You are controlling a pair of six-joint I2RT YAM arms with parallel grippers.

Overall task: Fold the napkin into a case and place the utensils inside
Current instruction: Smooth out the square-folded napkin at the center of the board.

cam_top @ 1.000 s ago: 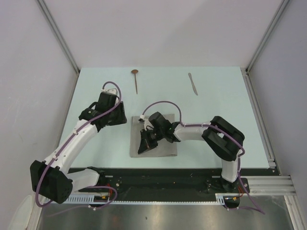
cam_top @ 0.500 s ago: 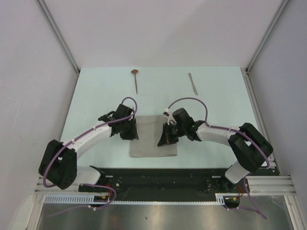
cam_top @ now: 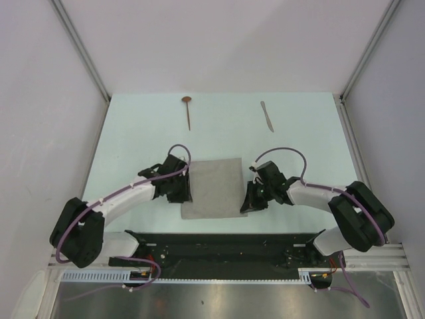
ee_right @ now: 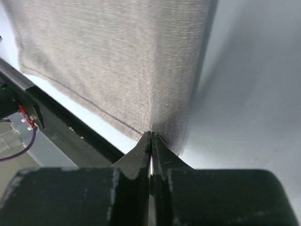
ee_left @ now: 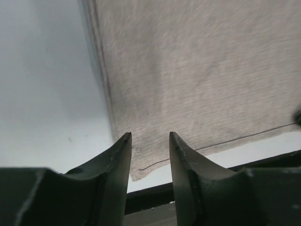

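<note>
the napkin point(cam_top: 211, 188) is spread on the counter point(cam_top: 305, 153); the right claw is shut and empty at its right edge, while the left claw point(ee_left: 149, 140) is held apart at its left edge.

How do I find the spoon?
Look at the pale green table, then along its far edge, beyond the grey napkin. The spoon lies there on the left. It has a round copper-brown bowl and dark handle, unlike the slim silver knife to its right.

No text, label, brand or number is readable anywhere.
</note>
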